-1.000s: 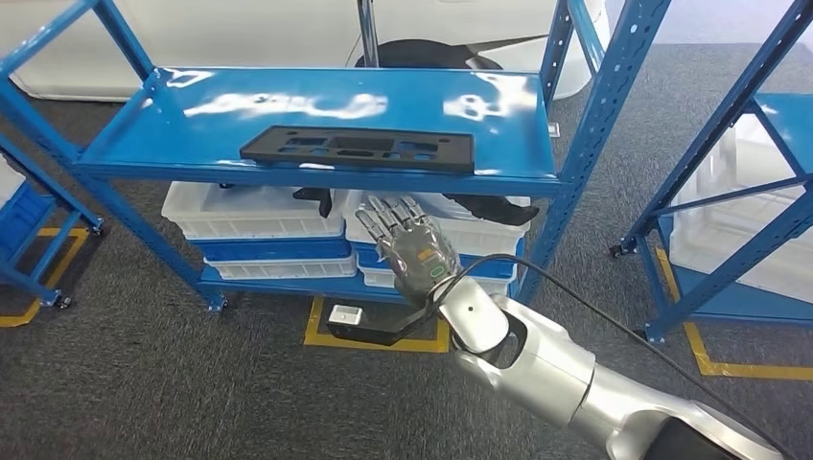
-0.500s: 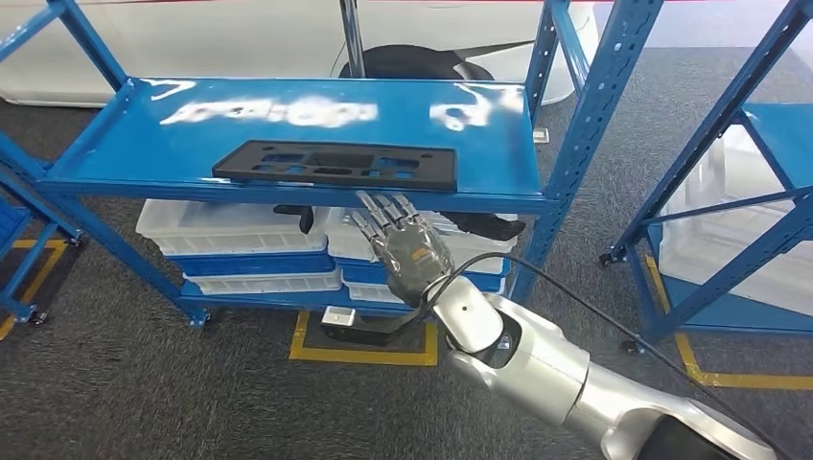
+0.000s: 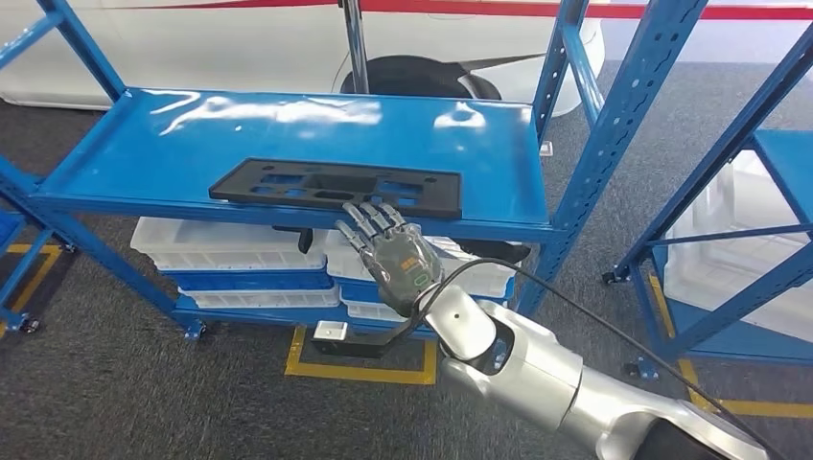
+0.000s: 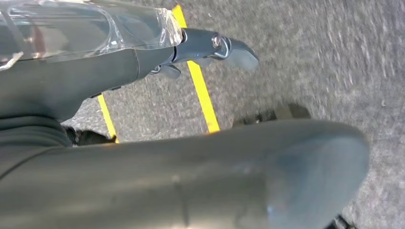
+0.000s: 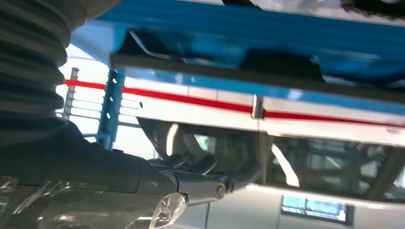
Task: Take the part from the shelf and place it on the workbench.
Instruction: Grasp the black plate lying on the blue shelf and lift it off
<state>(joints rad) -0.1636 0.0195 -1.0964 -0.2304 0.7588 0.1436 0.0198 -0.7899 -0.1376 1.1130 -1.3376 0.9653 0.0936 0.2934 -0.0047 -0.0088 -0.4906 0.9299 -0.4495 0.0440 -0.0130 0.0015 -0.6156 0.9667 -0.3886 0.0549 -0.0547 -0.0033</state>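
Right hand [image 3: 398, 257], fingers spread and holding nothing, reaches the front edge of the black part [image 3: 336, 186] on the blue shelf [image 3: 479, 144]

Above shelf: open air lay over the flat black slotted plastic part [image 3: 337, 187] on the glossy blue metal shelf [image 3: 144, 144].
Front edge: the right hand [image 3: 391, 251], fingers spread, reached it unobstructed.
Sides: slanted blue uprights [image 3: 628, 105] flanked the opening.
Below: stacked white plastic bins [image 3: 230, 257] filled the lower tier.
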